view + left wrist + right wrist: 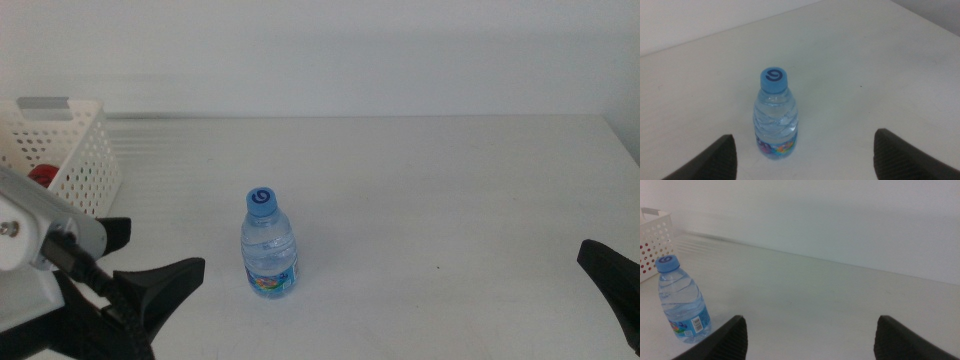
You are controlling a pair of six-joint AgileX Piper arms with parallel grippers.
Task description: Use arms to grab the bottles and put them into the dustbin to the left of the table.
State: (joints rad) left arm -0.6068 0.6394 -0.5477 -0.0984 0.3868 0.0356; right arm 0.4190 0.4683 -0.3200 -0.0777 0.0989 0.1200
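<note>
1. Bottle (775,116) stands upright just ahead of the left gripper (802,155), jaws spread wide.
2. Looks light, thin-walled, slick; I'd grip mid-body, above the label.
3. Right gripper (810,337) waits, also spread.

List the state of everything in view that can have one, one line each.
Small clear plastic water bottle with blue cap: upright on the table, capped, ungripped.
White perforated plastic basket: upright, something red inside.
Left tool: open, bottle ahead between its jaws, not touching.
Right tool: open, empty, waiting at right edge.
</note>
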